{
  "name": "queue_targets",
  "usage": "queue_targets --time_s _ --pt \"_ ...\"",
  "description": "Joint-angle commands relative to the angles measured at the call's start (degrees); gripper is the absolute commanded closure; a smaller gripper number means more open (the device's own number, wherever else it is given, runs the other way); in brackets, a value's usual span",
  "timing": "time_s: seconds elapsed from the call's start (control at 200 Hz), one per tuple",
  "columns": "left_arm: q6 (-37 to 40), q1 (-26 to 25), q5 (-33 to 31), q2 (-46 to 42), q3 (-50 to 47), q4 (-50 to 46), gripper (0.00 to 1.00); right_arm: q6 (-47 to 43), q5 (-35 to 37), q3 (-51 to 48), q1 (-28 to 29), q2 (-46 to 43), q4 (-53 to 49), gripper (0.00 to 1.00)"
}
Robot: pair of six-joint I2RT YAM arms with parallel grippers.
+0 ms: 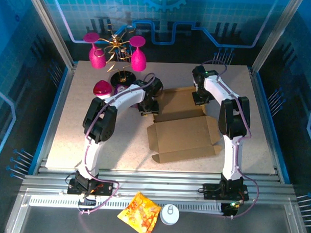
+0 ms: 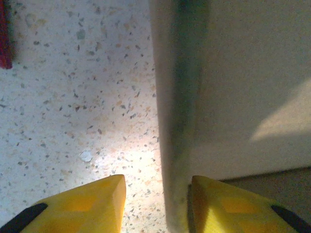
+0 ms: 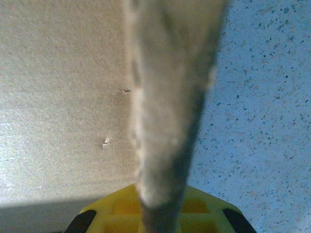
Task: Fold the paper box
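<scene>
Top external: the left gripper (image 1: 147,105) is near the middle fold on the left side of the paper box (image 1: 183,133). The right gripper (image 1: 199,97) is at its far right corner. Can't tell how the jaws stand from up here. The box is plain brown cardboard, opened out mostly flat, with side flaps and tabs spread. It sits mid-tabletop (image 1: 93,140), between the two arms. The surface is pale and speckled. Beyond the box's far left corner there's a gold stand with pink glasses (image 1: 117,48) and a pink dome (image 1: 102,88). On the near side of the box, on the metal rails, lie an orange-yellow snack bag (image 1: 139,213) and a white round disc (image 1: 169,214). Blue panel walls all round.

Left wrist: the left gripper (image 2: 158,206) has its jaws apart. The yellow fingers (image 2: 97,204) show at the bottom, and an upright flap edge of the paper box (image 2: 243,87) runs between them. The edge is hard against the right-hand finger, with a clear gap to the other. Speckled tabletop (image 2: 73,97) left of the flap, and a red object (image 2: 5,39) at the frame edge.

Right wrist: the right gripper (image 3: 158,213) has its jaws clamped together on a blurred standing flap edge of the paper box (image 3: 63,97). A flat cardboard panel lies left of that edge, and bluish speckled tabletop (image 3: 262,121) is to the right.
</scene>
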Motion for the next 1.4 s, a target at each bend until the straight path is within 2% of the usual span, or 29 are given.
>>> queue_targets --time_s 0.0,0.23,0.3,0.32,0.41,0.445,0.535,0.61,0.695,0.775,0.916,1.021,1.166,1.236,1.396 --pt "0.55 -0.14 0.39 2.01 2.27 -1.15 0.67 -0.76 0.38 1.39 -0.04 1.12 -1.2 1.0" --pt "0.78 -0.08 0.66 3.38 2.91 -1.31 0.99 -0.6 0.03 1.78 -0.03 0.77 -1.42 1.0" --pt "0.57 -0.14 0.88 3.5 2.82 -1.57 1.0 -0.93 -0.49 2.88 -0.05 0.94 -1.96 1.0" --pt "0.46 -0.08 0.99 3.48 2.8 -1.58 1.0 -1.06 -0.66 3.3 -0.05 1.08 -2.34 0.93" --pt "-0.82 -0.05 1.13 3.12 2.92 -1.53 1.0 -0.82 -1.45 6.31 -0.1 1.58 -4.62 0.54" --pt "-1.52 0.08 1.27 3.16 3.22 -1.58 1.0 -0.24 -2.28 7.7 -0.3 1.15 -5.54 0.44" --pt "-3.91 0.6 2.61 3.25 4.54 -1.92 1.0 1.65 -5.61 11.04 -1.4 -1.5 -6.87 0.28" --pt "-5.63 1.12 3.81 3.45 6.34 -2.44 1.0 3.55 -8.0 13.93 -2.53 -3.71 -8.4 0.22" --pt "-8.17 1.9 5.27 3.78 8.42 -3.07 1.0 7.32 -11.27 14.79 -4.83 -7.6 -8.81 0.18" --pt "-10.92 2.52 6.74 3.79 9.89 -2.5 1.0 12.94 -16.75 10.02 -8.1 -13.7 -5.4 0.16" --pt "-15.08 3.45 9.68 4.75 12.7 -1.88 1.0 25.04 -23.88 -7.22 -14.85 -27.1 4.8 0.15" --pt "-18.21 3.97 11.21 5.12 13.77 -1.26 1.0 33.36 -24.25 -20.93 -18.49 -37.99 11.44 0.15" --pt "-21.98 4.68 12.9 4.97 14.16 0.47 1.0 41.8 -29.76 -37.29 -23.62 -50.37 19.85 0.13" --pt "-22.73 4.82 13.31 5.31 15.1 0.64 1.0 42.99 -33.07 -41.87 -24.1 -53.2 21.41 0.13" --pt "-23.13 5.05 13.83 6.61 17.59 -0.44 1.0 43.95 -35.38 -48.73 -19.89 -57.06 22.51 0.14"
